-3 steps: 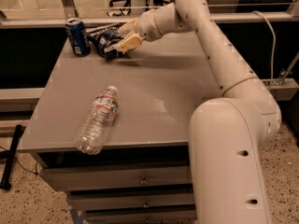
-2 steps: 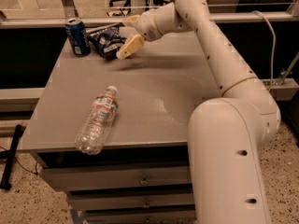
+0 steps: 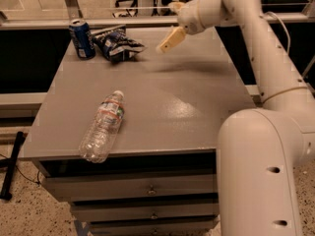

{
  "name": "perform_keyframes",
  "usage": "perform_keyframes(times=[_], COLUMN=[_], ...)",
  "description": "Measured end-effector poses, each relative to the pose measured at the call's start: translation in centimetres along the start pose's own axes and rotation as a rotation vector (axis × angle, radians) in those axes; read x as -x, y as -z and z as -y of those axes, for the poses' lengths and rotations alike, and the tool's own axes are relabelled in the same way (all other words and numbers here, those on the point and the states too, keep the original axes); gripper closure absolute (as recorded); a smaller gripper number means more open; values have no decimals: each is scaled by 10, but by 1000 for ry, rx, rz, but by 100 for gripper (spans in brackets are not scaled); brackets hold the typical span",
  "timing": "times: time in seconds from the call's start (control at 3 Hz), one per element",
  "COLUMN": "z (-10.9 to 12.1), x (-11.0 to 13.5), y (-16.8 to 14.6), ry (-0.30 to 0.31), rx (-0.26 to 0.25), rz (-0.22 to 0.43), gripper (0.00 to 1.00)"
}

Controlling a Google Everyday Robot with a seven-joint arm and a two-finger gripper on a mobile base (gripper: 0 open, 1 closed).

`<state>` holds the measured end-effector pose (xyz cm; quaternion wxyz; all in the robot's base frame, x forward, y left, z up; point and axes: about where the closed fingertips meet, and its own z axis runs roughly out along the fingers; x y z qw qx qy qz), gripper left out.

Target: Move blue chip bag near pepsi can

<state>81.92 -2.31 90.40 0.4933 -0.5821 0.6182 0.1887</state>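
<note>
The blue chip bag (image 3: 117, 43), dark blue and crumpled with white markings, lies at the table's far left. It sits right beside the upright pepsi can (image 3: 82, 38), which is just to its left. My gripper (image 3: 167, 29) hangs in the air to the right of the bag, a clear gap away from it. It is open and empty, with one tan finger (image 3: 170, 39) pointing down-left toward the bag.
A clear plastic water bottle (image 3: 103, 127) lies on its side near the front left edge of the grey table (image 3: 197, 112). Drawers sit below the tabletop. My white arm stands along the table's right side. A rail runs behind the table.
The gripper was on the chip bag next to the can. It has let go and drawn back up and to the right. The bag stays beside the can.
</note>
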Motion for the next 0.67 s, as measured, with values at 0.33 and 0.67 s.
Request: perform_keyframes(times=[0.33, 0.67], z=[36, 41], x=[-21, -24], y=[88, 100], ry=[43, 46], rx=[-149, -170], rz=[-91, -101], gripper=[0, 0])
